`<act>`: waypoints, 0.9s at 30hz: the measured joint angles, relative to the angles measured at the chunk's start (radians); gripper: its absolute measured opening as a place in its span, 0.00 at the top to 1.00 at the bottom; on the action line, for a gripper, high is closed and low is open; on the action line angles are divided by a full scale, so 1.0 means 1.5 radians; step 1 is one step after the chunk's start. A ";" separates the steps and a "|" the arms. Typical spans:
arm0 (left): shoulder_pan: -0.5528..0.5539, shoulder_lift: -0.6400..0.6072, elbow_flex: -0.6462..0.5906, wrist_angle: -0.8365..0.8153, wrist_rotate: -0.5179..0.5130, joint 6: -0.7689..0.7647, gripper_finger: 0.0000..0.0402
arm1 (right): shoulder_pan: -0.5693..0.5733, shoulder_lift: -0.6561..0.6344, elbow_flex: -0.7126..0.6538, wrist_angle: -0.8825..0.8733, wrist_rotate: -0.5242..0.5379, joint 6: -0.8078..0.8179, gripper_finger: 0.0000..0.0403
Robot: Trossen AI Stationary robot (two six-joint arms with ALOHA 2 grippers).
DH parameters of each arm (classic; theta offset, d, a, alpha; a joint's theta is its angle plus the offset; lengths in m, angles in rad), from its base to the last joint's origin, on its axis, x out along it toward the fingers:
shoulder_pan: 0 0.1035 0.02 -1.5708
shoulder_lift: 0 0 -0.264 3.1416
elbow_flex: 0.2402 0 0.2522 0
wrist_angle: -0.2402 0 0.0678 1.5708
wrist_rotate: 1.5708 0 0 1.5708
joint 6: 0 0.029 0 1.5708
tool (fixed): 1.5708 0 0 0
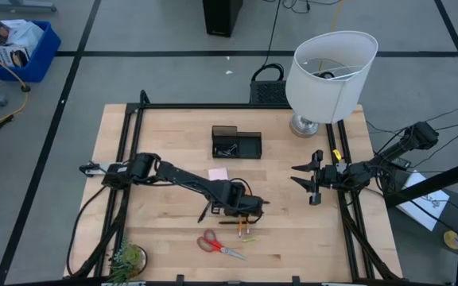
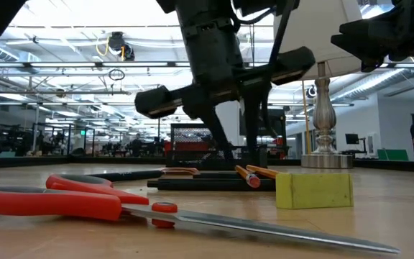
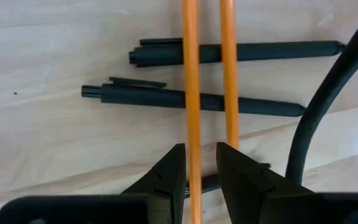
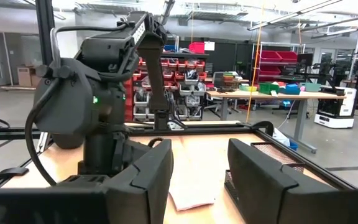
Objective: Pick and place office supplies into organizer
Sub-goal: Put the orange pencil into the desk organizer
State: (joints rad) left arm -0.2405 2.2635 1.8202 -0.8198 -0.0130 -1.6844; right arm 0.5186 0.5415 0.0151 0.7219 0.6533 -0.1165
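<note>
**Op:** I'll place everything off the lamp [image 1: 330, 75], the biggest thing on the table [image 1: 157, 254]. The organizer [image 1: 236, 143] sits just beside its base, toward the table's middle, with only a few small dark bits in it as far as I can tell.

**Partner:** And the arms?

**Op:** The right gripper [image 1: 312, 179] waits out in front of the lamp, near that table edge. Its fingers stand apart with nothing between them. I'd say it's parked there to stay clear of the other arm.

**Partner:** The left one?

**Op:** The left gripper [image 3: 199, 177] is low over the pile, well out from the lamp past the organizer. Its fingers are nearly closed around one pencil [image 3: 191, 81], narrow because the pencil is thin. I can't tell whether it's pinched yet or just straddled.

**Partner:** What's around it?

**Op:** A second pencil [image 3: 229, 74] runs right alongside, both lying across two pens [image 3: 197, 99], so I judge a clean single pick needs care. The scissors [image 1: 217, 245] lie farther from the lamp, and the pink pad [image 1: 218, 172] sits between the pile and the organizer.
</note>
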 joint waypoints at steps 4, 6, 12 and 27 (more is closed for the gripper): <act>-0.001 0.009 -0.001 -0.002 0.001 0.001 0.77 | 0.000 0.001 0.000 0.000 0.000 0.000 0.62; -0.001 0.014 -0.001 0.004 0.006 0.004 0.77 | 0.000 0.001 0.000 0.000 0.000 0.000 0.62; -0.007 0.017 -0.001 0.002 0.008 0.004 0.77 | 0.000 0.001 0.000 0.000 0.000 0.000 0.62; -0.007 0.017 -0.001 0.003 -0.009 0.000 0.77 | 0.000 0.001 0.000 0.000 0.000 0.000 0.62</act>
State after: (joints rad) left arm -0.2504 2.2887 1.8194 -0.8150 -0.0265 -1.6840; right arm 0.5186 0.5426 0.0151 0.7219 0.6536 -0.1166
